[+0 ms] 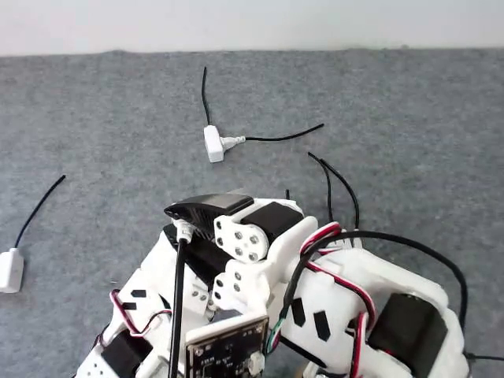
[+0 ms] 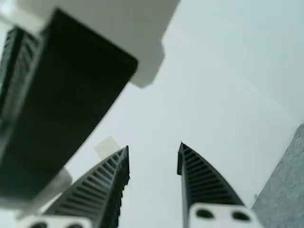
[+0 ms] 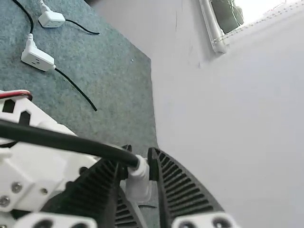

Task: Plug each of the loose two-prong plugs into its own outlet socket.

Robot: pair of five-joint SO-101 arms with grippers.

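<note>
The right gripper (image 3: 139, 151) is clenched on a white plug (image 3: 137, 183), its ribbed black fingers pinching the moulded body where the black cable (image 3: 57, 138) leaves it; the prongs are hidden, so I cannot tell which way they face; the cable runs from the grip across a white arm segment (image 3: 28, 166). In the high view the same plug (image 1: 183, 231) sits just under a black finger above the folded arms, and its cable runs back between the white arm shells. The left gripper (image 2: 153, 146) is released, its two fingers spread with nothing between them, pointing at a pale wall (image 2: 213, 85).

On the grey carpet (image 1: 409, 118) a white outlet block (image 1: 214, 143) lies near the middle, well ahead of the arms, with thin black cords trailing from it; another white block (image 1: 9, 270) lies at the high view's left edge, well apart from the first. The right wrist view shows an outlet socket (image 3: 37, 59) with slots in its face and a second white corded piece (image 3: 51, 19) near it on the carpet; which matches which across the views I cannot tell. Loose black cord ends (image 1: 340, 185) lie on the carpet just beyond the arms.
</note>
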